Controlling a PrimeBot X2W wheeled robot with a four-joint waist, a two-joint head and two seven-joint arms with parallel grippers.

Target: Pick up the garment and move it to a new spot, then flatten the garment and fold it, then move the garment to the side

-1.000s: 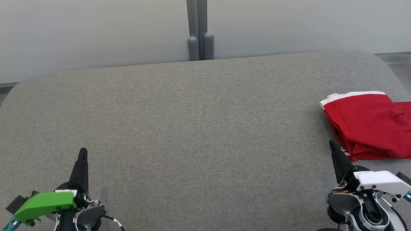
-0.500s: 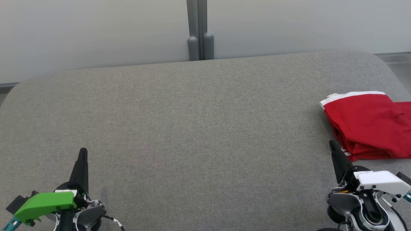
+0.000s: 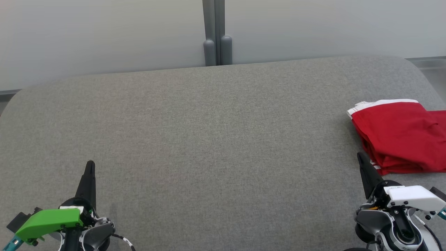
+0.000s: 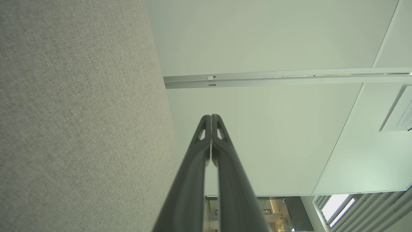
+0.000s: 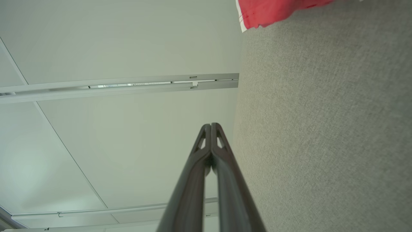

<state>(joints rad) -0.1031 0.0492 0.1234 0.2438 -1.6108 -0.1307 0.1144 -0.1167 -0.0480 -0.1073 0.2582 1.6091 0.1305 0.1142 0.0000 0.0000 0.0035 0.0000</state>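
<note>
No change against the two earlier head frames: both arms and the cloth sit exactly where they were. The folded red garment with white trim (image 3: 400, 139) lies flat on the right-hand part of the grey fabric-covered surface with rounded corners (image 3: 209, 132), and its far side runs out of the head view's right edge. The right gripper (image 3: 360, 156) is at the surface's near right. Its two dark fingers are pressed together with nothing between them, and the tip is just beside the garment's near-left corner. In the right wrist view the shut right gripper (image 5: 211, 125) points along the surface (image 5: 322, 129), with the garment (image 5: 273, 11) off ahead and clear of the tips. No contact is visible. The left gripper (image 3: 90, 164) is at the surface's near left, well apart from the garment, also closed tight and holding nothing; the left wrist view shows the same closed tips (image 4: 211, 116) beside the surface (image 4: 80, 112). The surface's middle and left are bare fabric. Its far edge meets pale wall panels (image 3: 104, 35) and a grey double post (image 3: 216, 35).
</note>
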